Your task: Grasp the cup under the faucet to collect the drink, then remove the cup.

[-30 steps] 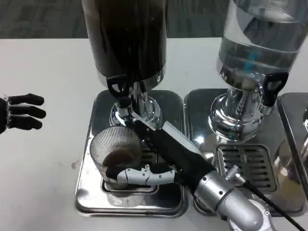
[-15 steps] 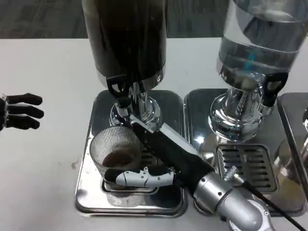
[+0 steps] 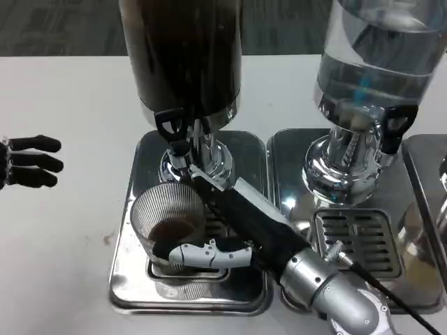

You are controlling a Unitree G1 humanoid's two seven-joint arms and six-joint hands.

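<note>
The right hand is open beside the ribbed clear cup, which is sitting on the drip tray under the dark dispenser's faucet, holding a little dark drink. The left hand is hovering empty, fingers apart, over the white table. Pulling out too fast, or clipping the faucet, is likely to slosh the drink or tip the cup.

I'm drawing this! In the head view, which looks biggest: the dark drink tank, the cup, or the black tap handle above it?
1. Dark drink tank, by far.
2. Cup.
3. Black tap handle, smallest.
</note>
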